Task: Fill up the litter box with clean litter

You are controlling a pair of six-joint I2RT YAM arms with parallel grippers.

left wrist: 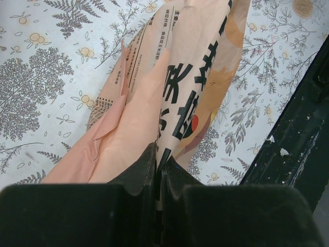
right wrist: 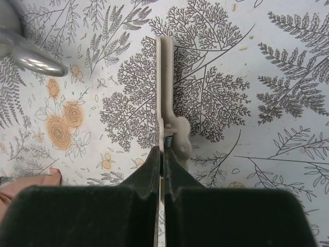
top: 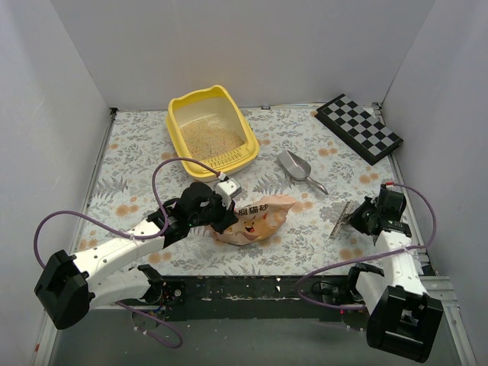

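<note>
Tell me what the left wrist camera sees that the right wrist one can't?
Left wrist only: the left jaws shut on the orange-pink bag, and the black table edge. Right wrist only: the right jaws shut on a beige clip, and the handle of the silver scoop. Both: the flowery table cover; a pink scrap at the right view's edge may be the bag.

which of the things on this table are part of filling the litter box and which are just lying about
Job: litter box, clean litter in it, metal scoop, printed bag pinched by left gripper, beige clip pinched by right gripper.
Lying about: checkered board, untouched.
</note>
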